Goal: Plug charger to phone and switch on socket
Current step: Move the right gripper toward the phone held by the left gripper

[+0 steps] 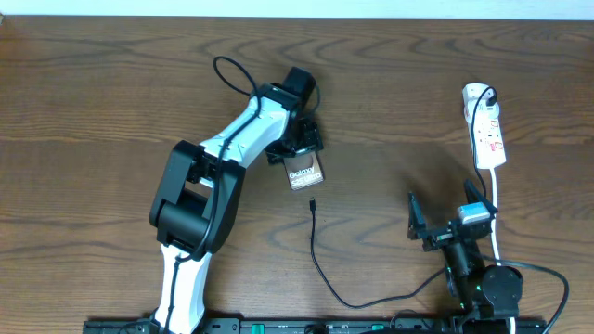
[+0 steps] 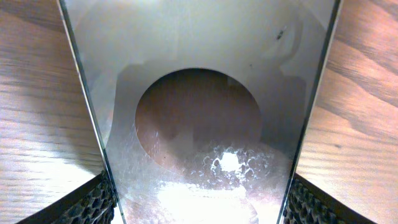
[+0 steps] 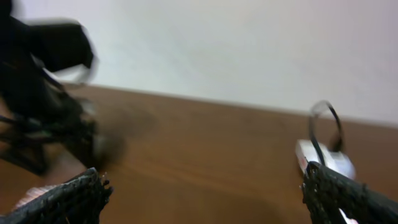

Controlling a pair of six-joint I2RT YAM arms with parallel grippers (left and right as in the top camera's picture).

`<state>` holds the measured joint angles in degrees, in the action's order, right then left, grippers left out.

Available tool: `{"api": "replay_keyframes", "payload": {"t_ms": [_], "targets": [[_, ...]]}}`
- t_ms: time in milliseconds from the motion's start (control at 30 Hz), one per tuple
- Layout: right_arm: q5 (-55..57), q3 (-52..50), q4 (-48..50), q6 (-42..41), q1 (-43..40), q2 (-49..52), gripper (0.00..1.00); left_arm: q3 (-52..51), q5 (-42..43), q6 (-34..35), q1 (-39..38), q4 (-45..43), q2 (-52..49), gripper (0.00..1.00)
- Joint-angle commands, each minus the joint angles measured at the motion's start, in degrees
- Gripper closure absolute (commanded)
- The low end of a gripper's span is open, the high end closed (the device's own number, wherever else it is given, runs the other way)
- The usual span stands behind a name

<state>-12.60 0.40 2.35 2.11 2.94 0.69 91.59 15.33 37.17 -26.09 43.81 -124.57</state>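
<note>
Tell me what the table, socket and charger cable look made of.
Table: brown wood or wood-look laminate, visible grain, faint sheen. Socket: smooth white casing, probably moulded plastic. Charger: thin black cable, likely a rubbery sheath, since it lies in loose curves.

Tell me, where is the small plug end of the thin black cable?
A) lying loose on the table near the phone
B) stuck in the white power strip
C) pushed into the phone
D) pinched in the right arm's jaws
A: seen from overhead, the charger tip lies on the table, apart from the phone, which the left jaws hold; the right jaws are open and empty.
</note>
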Motion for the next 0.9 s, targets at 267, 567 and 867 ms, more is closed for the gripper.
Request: {"api": "replay_keyframes", "payload": {"t_ms": [267,567,867], "targets": [[-8.79,16.26,-10.73,-9.55,-0.28,13.70,0.01,-0.50,17.64,-4.15,0.79,-0.48,-1.09,0.24],[-13.73,49.62,-35.32,-5.01,-0.24,46.82,0.01,-0.50,25.79,-4.13,0.79,-3.63,-1.09,0.24],[-29.29,60.17,-41.18,-9.49,-0.20,65.42,0.05,-0.50,27.78,-4.17,0.79,-3.89,-1.09,0.24]]}}
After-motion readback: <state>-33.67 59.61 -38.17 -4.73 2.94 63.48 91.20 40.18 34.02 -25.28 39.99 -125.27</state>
